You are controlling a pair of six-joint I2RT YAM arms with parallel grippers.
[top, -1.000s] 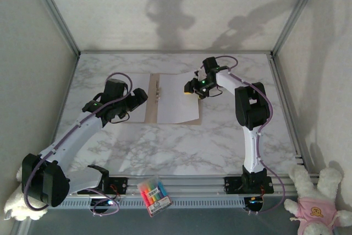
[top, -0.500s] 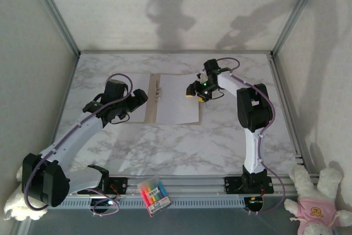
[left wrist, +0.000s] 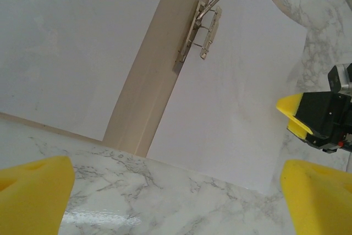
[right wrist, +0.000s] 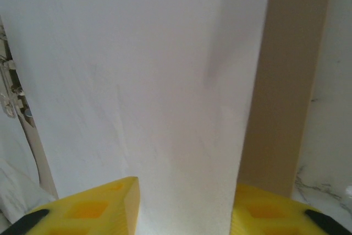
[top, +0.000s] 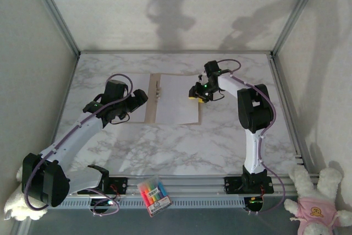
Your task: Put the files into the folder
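On the far half of the marble table (top: 181, 147), the brown folder (top: 152, 100) lies open and flat, its crease running near to far, with a metal clip (left wrist: 206, 26) beside the crease. White files (top: 176, 100) cover both leaves, their long edges also running near to far. The right gripper (top: 196, 93) sits low over the right edge of the right-hand sheet, so that sheet spreads away to its left. Its yellow fingers (right wrist: 93, 207) stand partly apart, and whether they pinch any paper cannot be told. The left gripper (top: 140, 98) hovers over the left leaf, jaws spread wide and empty. The right arm looks better placed to square the right-hand sheet inside the folder.
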